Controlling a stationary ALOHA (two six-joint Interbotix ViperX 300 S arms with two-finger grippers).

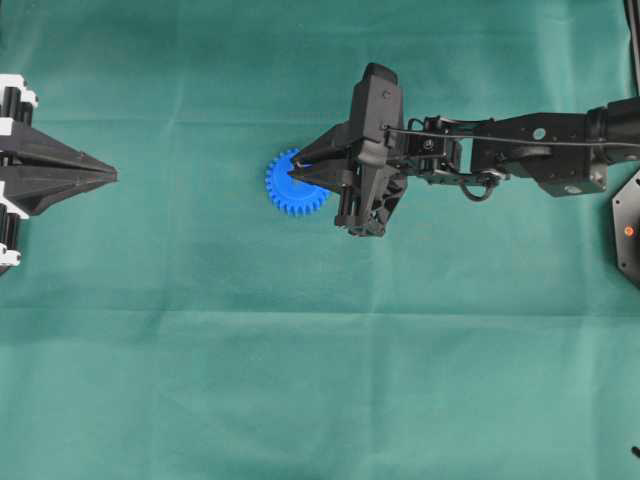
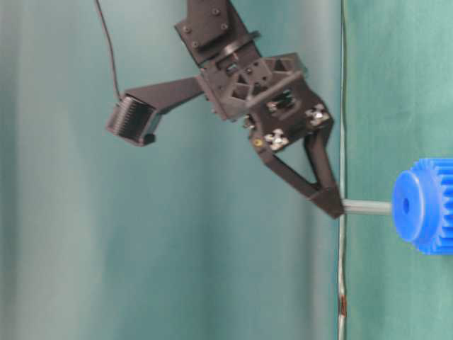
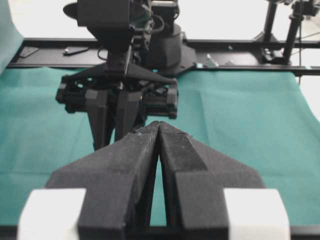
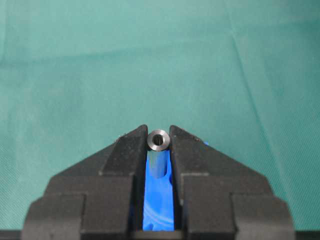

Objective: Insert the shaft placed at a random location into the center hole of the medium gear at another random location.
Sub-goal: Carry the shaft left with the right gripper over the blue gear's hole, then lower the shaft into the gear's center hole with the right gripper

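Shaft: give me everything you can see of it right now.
The shaft is a short, thin, silvery-grey metal pin with a smooth round body and a small dark recess in its visible end face. The right pincer is shut on it, fingertips clamping it near one end. In the table-level view its free end points straight at the medium gear, reaching the raised hub beside the center hole; whether it has entered cannot be told. Nothing else touches it.
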